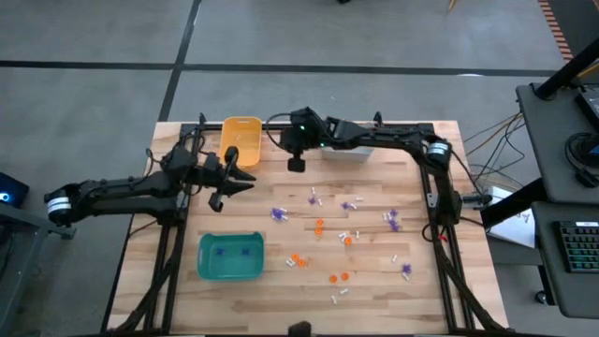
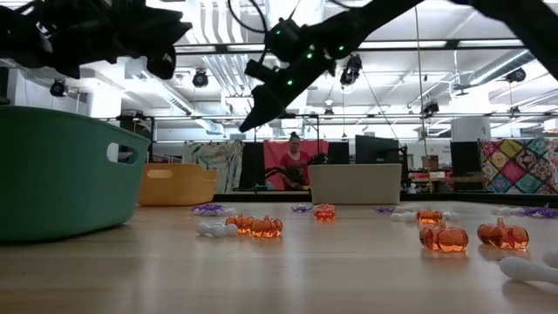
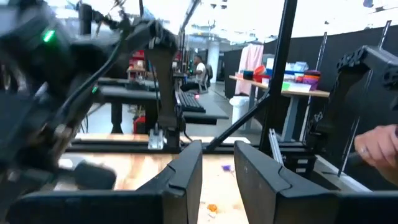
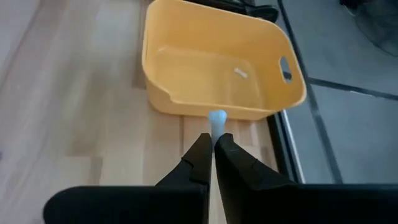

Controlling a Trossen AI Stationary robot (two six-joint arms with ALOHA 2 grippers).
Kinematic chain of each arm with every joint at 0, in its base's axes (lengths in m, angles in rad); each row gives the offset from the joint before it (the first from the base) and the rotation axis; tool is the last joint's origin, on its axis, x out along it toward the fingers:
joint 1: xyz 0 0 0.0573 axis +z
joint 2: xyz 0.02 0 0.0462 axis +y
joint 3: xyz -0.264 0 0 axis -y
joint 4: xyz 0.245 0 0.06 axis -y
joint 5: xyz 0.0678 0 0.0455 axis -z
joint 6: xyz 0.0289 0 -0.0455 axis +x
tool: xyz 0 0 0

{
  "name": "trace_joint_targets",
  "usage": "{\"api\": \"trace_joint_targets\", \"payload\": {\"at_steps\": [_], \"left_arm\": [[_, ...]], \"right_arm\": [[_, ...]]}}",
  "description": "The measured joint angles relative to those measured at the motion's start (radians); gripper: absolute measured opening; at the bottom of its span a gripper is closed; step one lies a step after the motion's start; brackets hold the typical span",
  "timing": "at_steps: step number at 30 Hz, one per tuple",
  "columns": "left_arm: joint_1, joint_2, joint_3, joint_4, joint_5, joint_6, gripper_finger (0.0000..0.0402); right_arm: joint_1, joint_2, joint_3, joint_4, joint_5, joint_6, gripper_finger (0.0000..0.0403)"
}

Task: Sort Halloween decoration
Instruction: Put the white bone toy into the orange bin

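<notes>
White trinket (image 4: 217, 118): held at the tips of the right pincer (image 4: 212, 144), raised above the surface (image 1: 374, 281) just short of the orange-yellow bin (image 4: 217, 68); one white piece (image 4: 240, 72) is already seen lying inside that bin.
Step in hand: judged to be carriage of the white piece to the orange-yellow bin — release is best delayed until the tips are clearly over the bin's floor, past the near wall, and low enough that the piece cannot bounce out.
Right pincer: closed tight on the white trinket, only a sliver seen between the fingers.
Left pincer (image 1: 245, 181): held above the surface beside the orange-yellow bin, fingers (image 3: 186, 171) parted a little, nothing seen between them.
Remaining decoration: purple (image 1: 278, 214), orange (image 1: 319, 225) and white (image 1: 334, 298) pieces are scattered mid-surface; two purple pieces (image 1: 221, 251) lie in the teal bin (image 1: 230, 273).
</notes>
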Motion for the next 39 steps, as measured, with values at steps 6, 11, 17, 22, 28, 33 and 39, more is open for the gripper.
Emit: {"api": "trace_joint_targets", "payload": {"at_steps": [6, 11, 17, 22, 28, 33, 39], "left_arm": [[0.029, -0.089, 0.0, -0.019, -0.007, 0.007, 0.0076], [0.066, -0.148, 0.0, -0.024, -0.017, 0.007, 0.0076], [0.114, -0.196, 0.0, -0.031, -0.039, 0.007, 0.0076], [0.15, -0.216, 0.0, -0.031, -0.043, 0.007, 0.0076], [0.176, -0.219, 0.0, -0.032, -0.043, 0.007, 0.0076], [0.179, -0.219, 0.0, -0.039, -0.044, 0.007, 0.0076], [0.179, -0.218, 0.0, -0.039, -0.045, 0.007, 0.0076]], "right_arm": [[-0.035, 0.12, 0.165, 0.004, -0.08, 0.001, 0.0009], [-0.044, 0.22, 0.317, -0.004, -0.116, 0.0, 0.0009], [-0.053, 0.318, 0.449, 0.001, -0.133, 0.001, 0.0009], [-0.059, 0.4, 0.552, 0.008, -0.132, 0.009, 0.0009], [-0.06, 0.484, 0.652, 0.052, -0.132, 0.03, 0.0009], [-0.062, 0.504, 0.662, 0.073, -0.132, 0.043, 0.0009], [-0.063, 0.509, 0.662, 0.07, -0.132, 0.061, 0.0009]]}}
